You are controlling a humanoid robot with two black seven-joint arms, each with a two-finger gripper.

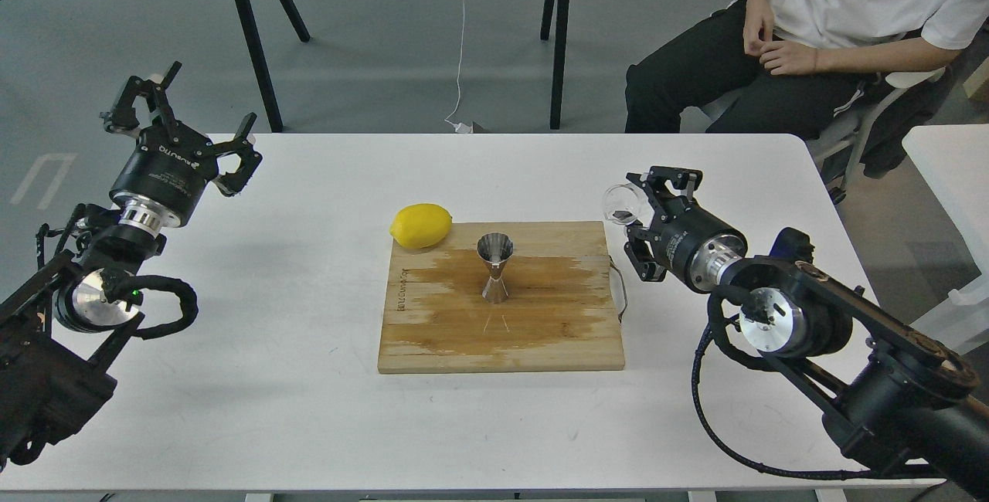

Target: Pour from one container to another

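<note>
A: Glass cup (620, 203) is in the right claw (635, 218), clamped between its fingers, tipped on its side with the mouth facing left. It's up off the worktop (293, 378), right of the cutting board (502, 332) and past its edge.

B: Jigger?

A: Steel jigger (494, 267) is upright near the middle of the board, wide mouth up. Well apart from the cup.

B: Left side?

A: Left claw (185, 120) is released, fingers spread, holding nothing. It's far left of the board, over the worktop's back-left corner.

B: Any markings?

A: White lettering on the left wrist housing, upside down, too small to read reliably. Small dark print along the board's left edge, also unreadable.

B: Other items?

A: Lemon (421, 225) at the board's back-left corner, overlapping that edge. Broad dark patch across the board around the jigger. Person (811, 31) is seated beyond the worktop, back-right of the board.
</note>
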